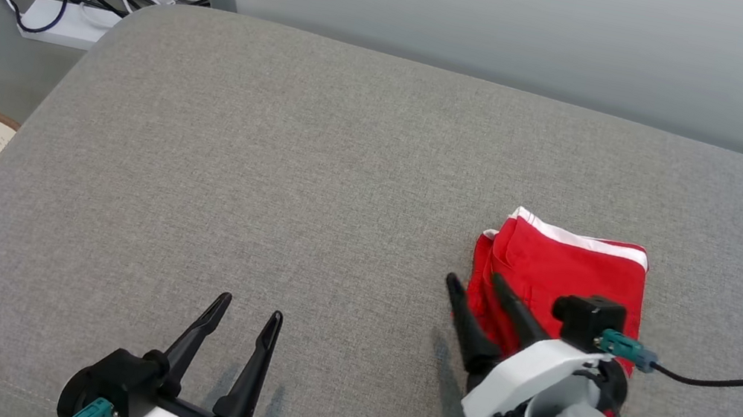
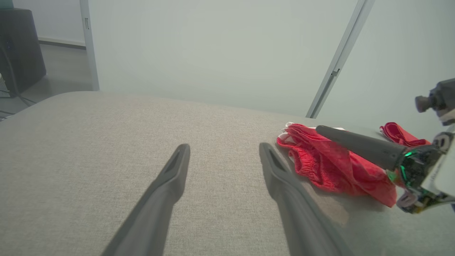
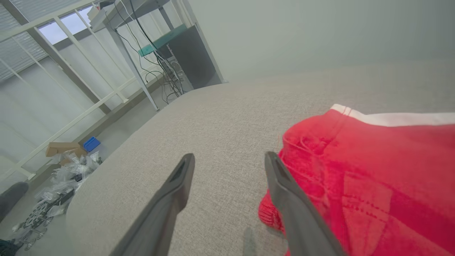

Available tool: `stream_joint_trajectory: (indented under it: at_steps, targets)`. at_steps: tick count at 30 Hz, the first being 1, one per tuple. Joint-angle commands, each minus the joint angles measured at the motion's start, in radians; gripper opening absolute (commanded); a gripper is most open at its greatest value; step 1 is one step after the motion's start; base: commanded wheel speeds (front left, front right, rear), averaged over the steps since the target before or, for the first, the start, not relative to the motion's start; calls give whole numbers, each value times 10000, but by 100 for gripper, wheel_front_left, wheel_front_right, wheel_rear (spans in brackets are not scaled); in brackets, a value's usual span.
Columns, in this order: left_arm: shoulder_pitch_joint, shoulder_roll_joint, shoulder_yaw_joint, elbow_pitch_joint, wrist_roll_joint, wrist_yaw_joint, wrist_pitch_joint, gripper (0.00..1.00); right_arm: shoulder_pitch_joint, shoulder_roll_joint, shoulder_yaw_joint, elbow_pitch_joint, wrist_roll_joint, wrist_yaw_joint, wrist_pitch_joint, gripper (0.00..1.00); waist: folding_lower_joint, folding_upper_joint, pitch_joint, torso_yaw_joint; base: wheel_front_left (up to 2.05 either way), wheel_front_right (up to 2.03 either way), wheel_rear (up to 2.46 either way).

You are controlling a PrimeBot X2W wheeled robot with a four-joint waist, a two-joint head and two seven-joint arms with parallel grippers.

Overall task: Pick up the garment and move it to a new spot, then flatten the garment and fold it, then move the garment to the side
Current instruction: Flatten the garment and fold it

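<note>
Long, dark, tapering fingers point(image 1: 255, 363) on left pincer point(image 1: 251, 307) and right pincer point(image 1: 474, 278) alike. Behind the right pincer: smooth white wrist shell point(image 1: 524, 381), boxy black camera point(image 1: 587, 316), teal plug point(image 1: 624, 347) trailing a thin black cable point(image 1: 727, 381). Behind the left pincer: black mount point(image 1: 120, 378), second teal plug point(image 1: 92, 415).
</note>
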Motion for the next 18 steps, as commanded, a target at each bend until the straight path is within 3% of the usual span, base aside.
stream_joint_trajectory:
  at_steps: [1, 7, 18]
  targets:
    - [-210, 18, 324, -192, -95, -73, -59, 100, 20, 115, 372, -433, 207, 0, -116, 100, 0, 0, -47, -39, 0, 0, 0]
    - [-68, 16, 450, -241, -63, -73, -59, 100, 190, 116, 892, -1310, 45, 0, -116, 100, 0, 0, -241, -376, 0, 0, 0]
    - [107, 15, 1136, -647, -191, 109, -59, 100, 1192, 116, -1665, -2819, -2797, 0, -116, 100, 0, 0, -377, -1411, 0, 0, 0]
